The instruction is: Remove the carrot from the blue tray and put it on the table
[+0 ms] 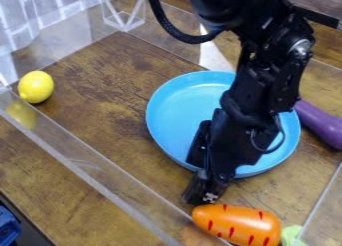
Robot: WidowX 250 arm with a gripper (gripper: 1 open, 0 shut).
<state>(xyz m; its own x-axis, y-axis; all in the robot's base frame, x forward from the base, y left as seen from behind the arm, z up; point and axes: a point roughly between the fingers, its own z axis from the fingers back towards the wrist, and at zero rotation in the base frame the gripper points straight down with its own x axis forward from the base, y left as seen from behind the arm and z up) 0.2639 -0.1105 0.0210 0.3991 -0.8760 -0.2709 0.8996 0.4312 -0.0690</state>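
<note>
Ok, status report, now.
Gripper open, low over table. Carrot on table, outside tray. Nothing in the way.

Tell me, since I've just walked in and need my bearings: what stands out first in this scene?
The black arm dominates, reaching down over the blue tray's near edge, its claw open just above the table. Right below it, at the front edge, lies the carrot, on the wood and outside the tray. A lemon sits far left, and an eggplant at the right.

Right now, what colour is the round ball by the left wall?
Yellow, clearest in the camera view.
</note>
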